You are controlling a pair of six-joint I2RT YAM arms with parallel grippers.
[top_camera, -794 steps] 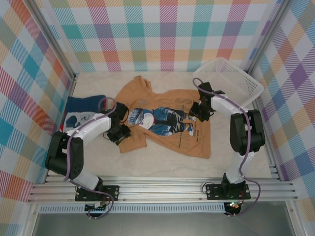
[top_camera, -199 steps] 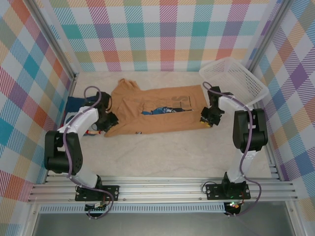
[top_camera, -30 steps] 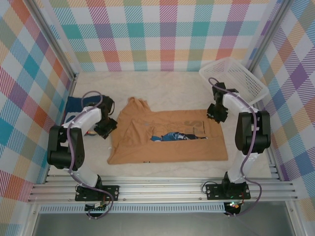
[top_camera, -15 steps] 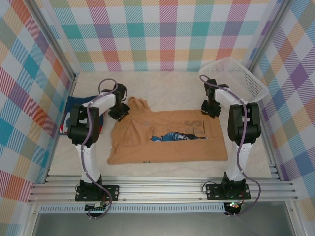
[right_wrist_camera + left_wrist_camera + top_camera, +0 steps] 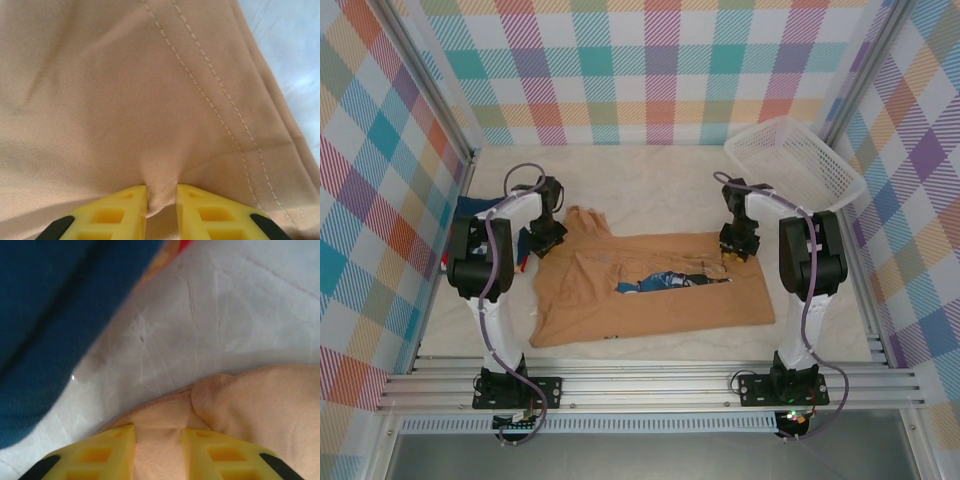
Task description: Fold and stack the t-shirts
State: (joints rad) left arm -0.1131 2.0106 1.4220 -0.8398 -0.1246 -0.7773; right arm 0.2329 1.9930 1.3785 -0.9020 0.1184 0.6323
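The tan-orange t-shirt (image 5: pixel 650 305) lies flat in the middle of the worktop (image 5: pixel 650 190). It is partly folded into a wide shape that runs from left to right. Its long near edge is straight, and a bumpy bit sticks out at the far left corner. A small strip of the blue and white print (image 5: pixel 655 282) peeks out from a gap in the middle of the cloth. The navy blue t-shirt (image 5: pixel 468 208) lies at the left edge of the worktop, just to the left of the tan one, and the left arm hides part of it. The left gripper (image 5: pixel 546 240) is down at the far left corner of the tan-orange t-shirt. In the left wrist view, tan cloth (image 5: pixel 260 410) sits in the gap between the yellow jaws of this gripper (image 5: pixel 159 432). I cannot tell if the jaws are squeezing it or not. The navy blue cloth (image 5: pixel 50 315) is close by at the upper left, with bare pale worktop (image 5: pixel 225 315) between the two shirts. The right gripper (image 5: pixel 732 252) is down at the far right corner of the tan-orange t-shirt. In the right wrist view, its jaws (image 5: pixel 161 192) are part open around a little fold of the tan cloth (image 5: pixel 125 100), which puckers up between them. A stitched hem runs across the cloth beside them, and a bit of worktop (image 5: pixel 295 50) shows past the hem. The white mesh basket (image 5: pixel 800 160) stands in the far right corner, apart from both shirts.
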